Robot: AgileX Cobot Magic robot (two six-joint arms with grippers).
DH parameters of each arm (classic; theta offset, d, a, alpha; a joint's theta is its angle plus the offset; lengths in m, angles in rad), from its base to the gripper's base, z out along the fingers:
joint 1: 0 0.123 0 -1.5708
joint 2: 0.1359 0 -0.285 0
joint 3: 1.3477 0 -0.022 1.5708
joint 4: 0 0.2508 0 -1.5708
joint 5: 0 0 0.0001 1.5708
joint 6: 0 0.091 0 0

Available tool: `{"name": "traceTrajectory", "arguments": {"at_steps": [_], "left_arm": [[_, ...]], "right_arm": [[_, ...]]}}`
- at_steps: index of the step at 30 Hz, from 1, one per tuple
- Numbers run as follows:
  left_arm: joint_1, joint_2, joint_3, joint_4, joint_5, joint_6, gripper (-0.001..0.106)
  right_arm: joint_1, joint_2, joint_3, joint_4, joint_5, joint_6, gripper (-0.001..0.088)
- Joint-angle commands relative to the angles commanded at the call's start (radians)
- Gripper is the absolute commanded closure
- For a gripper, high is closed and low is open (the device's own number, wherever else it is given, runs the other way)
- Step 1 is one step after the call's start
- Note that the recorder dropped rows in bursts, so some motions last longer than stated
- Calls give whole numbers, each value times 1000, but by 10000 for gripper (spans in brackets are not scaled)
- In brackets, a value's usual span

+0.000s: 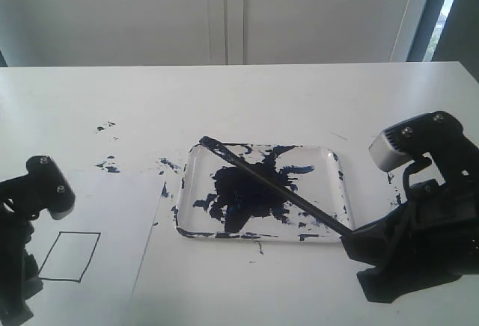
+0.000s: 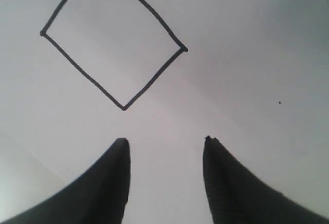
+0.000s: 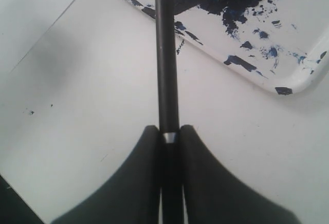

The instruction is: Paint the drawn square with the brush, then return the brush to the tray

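The brush (image 1: 273, 186) is a long black stick lying slantwise over the tray (image 1: 329, 154), its far end past the tray's back left corner. My right gripper (image 1: 350, 235) is shut on its near end, just off the tray's front right corner. In the right wrist view the brush (image 3: 165, 54) runs straight out from between the jaws of the right gripper (image 3: 169, 130) towards the tray (image 3: 303, 82). The drawn square (image 1: 69, 256) is blank on the white paper at front left. My left gripper (image 2: 164, 141) hangs open over bare paper, close to the drawn square (image 2: 110, 39).
The tray holds a big dark blue paint pool (image 1: 243, 191) and smears along its rim. Paint specks (image 1: 107, 164) dot the table left of the tray. The paper sheet (image 1: 112, 214) has its right edge near the tray's left side.
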Motion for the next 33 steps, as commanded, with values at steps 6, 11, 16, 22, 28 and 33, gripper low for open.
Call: {"name": "traceTrajectory", "arguments": {"at_steps": [6,11,16,22,28,33], "left_arm": [[0,-200,0,83,49,-98,560],[0,-308,0,169,98,-162,560],[0,-408,0,178,103,-158,560],[0,-479,1,252,131,-151,560],[0,-486,42,337,-14,-161,609],[2,-484,78,342,-113,-259,638]], "right_arm": [[0,0,0,0,2,0,868],[0,0,0,0,2,0,868],[0,0,0,0,2,0,868],[0,0,0,0,2,0,868],[0,0,0,0,2,0,868],[0,0,0,0,6,-4,868]]}}
